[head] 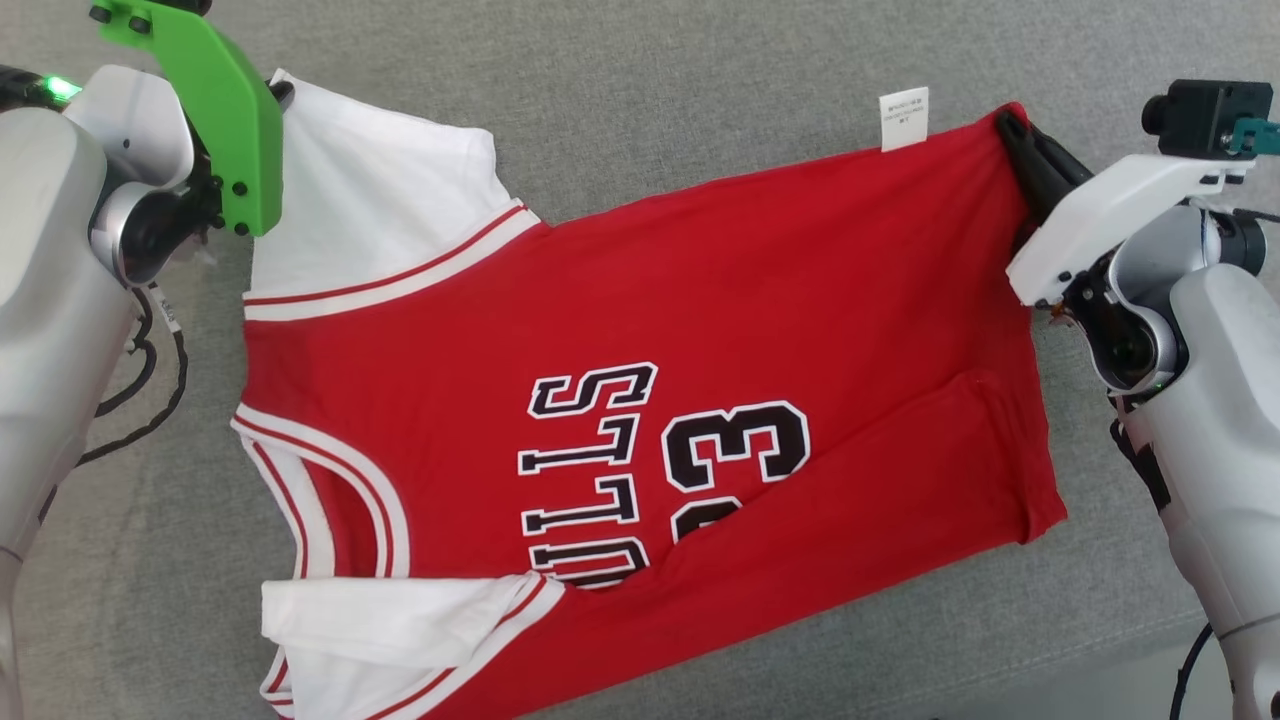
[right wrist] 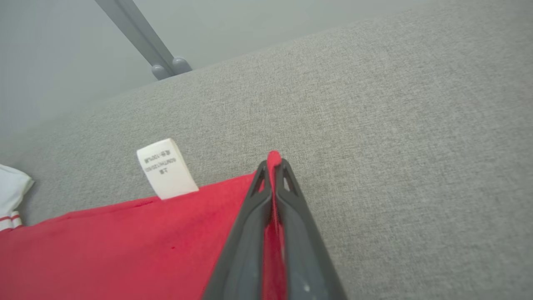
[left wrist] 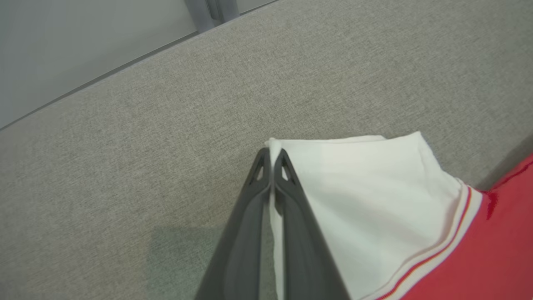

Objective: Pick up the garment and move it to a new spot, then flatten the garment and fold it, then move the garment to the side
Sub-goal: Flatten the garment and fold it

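Garment, a red jersey with white sleeves, lay spread across the grey fabric surface. The left gripper was closed on the white sleeve corner toward the left edge; the right gripper pinched the red hem corner beside the white label.

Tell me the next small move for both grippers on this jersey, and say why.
Probably lift both grippers together, evenly. The left gripper is shut on the white sleeve corner and the right gripper on the red hem corner, while the jersey lies on the grey surface; an even rise should keep that edge taut.
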Robot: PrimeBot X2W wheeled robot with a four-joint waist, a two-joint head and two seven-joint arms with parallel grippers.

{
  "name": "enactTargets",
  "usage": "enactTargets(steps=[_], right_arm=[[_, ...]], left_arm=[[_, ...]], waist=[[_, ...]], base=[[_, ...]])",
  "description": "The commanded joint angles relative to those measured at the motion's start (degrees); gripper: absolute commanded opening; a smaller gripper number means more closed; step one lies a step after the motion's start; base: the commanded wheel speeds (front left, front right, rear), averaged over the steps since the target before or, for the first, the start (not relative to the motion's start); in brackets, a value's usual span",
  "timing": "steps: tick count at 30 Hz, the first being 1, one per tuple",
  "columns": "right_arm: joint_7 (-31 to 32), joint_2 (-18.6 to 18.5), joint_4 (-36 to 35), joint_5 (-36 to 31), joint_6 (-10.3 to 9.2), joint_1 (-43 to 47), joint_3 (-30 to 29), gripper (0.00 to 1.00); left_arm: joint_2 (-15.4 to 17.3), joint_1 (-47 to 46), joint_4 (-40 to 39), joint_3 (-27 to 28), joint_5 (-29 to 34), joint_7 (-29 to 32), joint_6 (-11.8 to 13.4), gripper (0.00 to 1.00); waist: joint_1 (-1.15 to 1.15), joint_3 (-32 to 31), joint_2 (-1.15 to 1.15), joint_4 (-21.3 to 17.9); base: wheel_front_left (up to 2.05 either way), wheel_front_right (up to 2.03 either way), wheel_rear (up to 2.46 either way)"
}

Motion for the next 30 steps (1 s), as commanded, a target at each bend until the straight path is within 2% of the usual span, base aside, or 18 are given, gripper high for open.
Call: enactTargets(steps=[1, 11, 15, 25, 30], right_arm=[[-0.75, -0.58, 1.06, -0.45, 0.01, 1.11, -0.4, 0.0], [-3.38, -1.14, 6.86, -2.0, 0.01, 3.0, -0.72, 0.0], [-3.14, -2.08, 7.48, -1.19, 0.01, 4.13, 0.88, 0.0], [0.23, -6.24, 8.38, 0.07, 0.01, 7.33, 5.83, 0.0], [1.29, -8.53, 7.53, 2.73, 0.01, 8.17, 9.4, 0.0]], left_arm=[[0.68, 0.83, 0.22, -0.38, -0.49, -0.6, -0.11, 0.0], [2.18, 4.05, -1.09, -3.73, -4.19, -3.01, -0.09, 0.0], [2.49, 5.65, -4.34, -5.34, -7.48, -1.19, -0.06, 0.0], [7.11, 9.96, -12.98, -8.77, -17.08, 10.49, -0.05, 0.0], [9.37, 12.44, -17.54, -9.63, -21.04, 16.81, 0.4, 0.0]], waist=[[0.0, -2.54, 0.0, 1.85], [0.0, -8.36, 0.0, 4.63], [0.0, -10.86, 0.0, 5.68], [0.0, -16.26, 0.0, 8.06], [0.0, -17.15, 0.0, 8.76]], base=[[0.0, 0.0, 0.0], [0.0, 0.0, 0.0], [0.0, 0.0, 0.0], [0.0, 0.0, 0.0], [0.0, 0.0, 0.0]])
